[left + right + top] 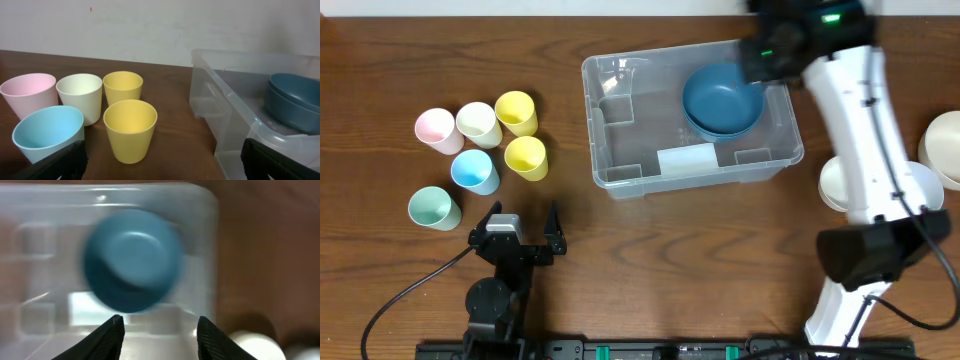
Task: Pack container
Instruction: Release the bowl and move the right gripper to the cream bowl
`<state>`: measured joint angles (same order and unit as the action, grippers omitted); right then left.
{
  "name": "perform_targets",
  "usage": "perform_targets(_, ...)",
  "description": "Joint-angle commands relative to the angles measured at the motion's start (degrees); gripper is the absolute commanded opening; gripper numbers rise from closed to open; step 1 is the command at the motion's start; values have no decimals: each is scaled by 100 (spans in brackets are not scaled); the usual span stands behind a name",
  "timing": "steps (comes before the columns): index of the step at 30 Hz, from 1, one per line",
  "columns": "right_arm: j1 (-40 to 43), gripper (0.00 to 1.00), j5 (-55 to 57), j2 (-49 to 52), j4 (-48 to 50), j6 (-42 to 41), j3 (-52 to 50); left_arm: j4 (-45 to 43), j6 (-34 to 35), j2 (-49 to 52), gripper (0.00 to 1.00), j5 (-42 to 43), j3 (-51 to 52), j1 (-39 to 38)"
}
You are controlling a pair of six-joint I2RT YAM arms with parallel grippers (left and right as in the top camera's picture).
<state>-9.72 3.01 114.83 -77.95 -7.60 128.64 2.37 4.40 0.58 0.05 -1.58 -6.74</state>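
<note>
The clear plastic container (610, 170) stands in the middle of the table, with a whitish label patch (687, 158) on its base. Two stacked blue bowls (722, 100) sit in its right half. My right gripper (159, 330) is open and empty, held above the bin's right end, with the blue bowls (132, 260) blurred below it. My left gripper (520, 232) is open and empty near the table's front, left of the bin. In the left wrist view its fingers (160, 167) frame a yellow cup (130, 129), with the bin (225, 105) to the right.
Several cups stand left of the bin: pink (437, 129), cream (478, 122), two yellow (516, 112) (526, 156), blue (475, 171) and green (433, 208). White bowls (945, 145) (838, 185) sit at the right edge beside the right arm.
</note>
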Motion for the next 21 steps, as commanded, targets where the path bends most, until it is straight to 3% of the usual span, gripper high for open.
perform_targets(1, 890, 49, 219, -125, -232, -1141, 66, 186, -74, -35, 98, -46, 136, 35)
perform_targets(12, 3309, 50, 212, -125, -267, -1679, -350, 186, -74, -35, 98, -46, 136, 35)
perform_targets(21, 4592, 48, 188, -125, 586, -1497, -1390, 186, -74, -35, 98, -46, 136, 35)
